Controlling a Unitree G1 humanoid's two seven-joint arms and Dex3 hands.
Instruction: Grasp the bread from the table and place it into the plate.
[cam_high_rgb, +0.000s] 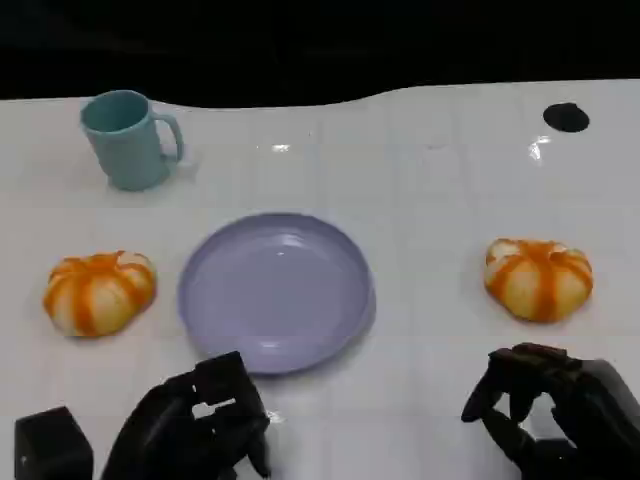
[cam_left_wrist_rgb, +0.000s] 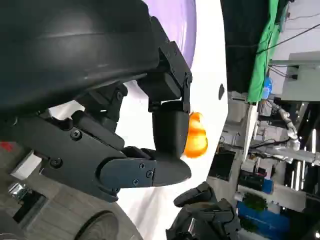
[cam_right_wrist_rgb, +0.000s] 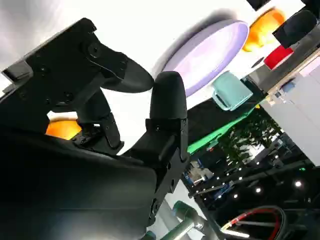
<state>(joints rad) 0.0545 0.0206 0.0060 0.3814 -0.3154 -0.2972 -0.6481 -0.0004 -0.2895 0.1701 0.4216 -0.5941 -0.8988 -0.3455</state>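
Note:
Two orange-and-white round breads lie on the white table, one (cam_high_rgb: 98, 290) left of the plate and one (cam_high_rgb: 538, 277) right of it. Between them sits the empty lilac plate (cam_high_rgb: 275, 290). My left hand (cam_high_rgb: 195, 425) hovers near the table's front edge, just below the plate, fingers nearly closed and holding nothing. My right hand (cam_high_rgb: 555, 410) is low on the right, just short of the right bread, also empty with its fingers nearly closed. In the left wrist view, the right bread (cam_left_wrist_rgb: 196, 135) shows past my fingers (cam_left_wrist_rgb: 170, 130). The right wrist view shows that bread (cam_right_wrist_rgb: 62, 129) close under my hand, with the plate (cam_right_wrist_rgb: 210, 50) farther out.
A teal mug (cam_high_rgb: 130, 140) stands at the back left, handle to the right. At the back right, a small black round mark (cam_high_rgb: 566, 117) is on the table. The table's far edge runs along a dark background.

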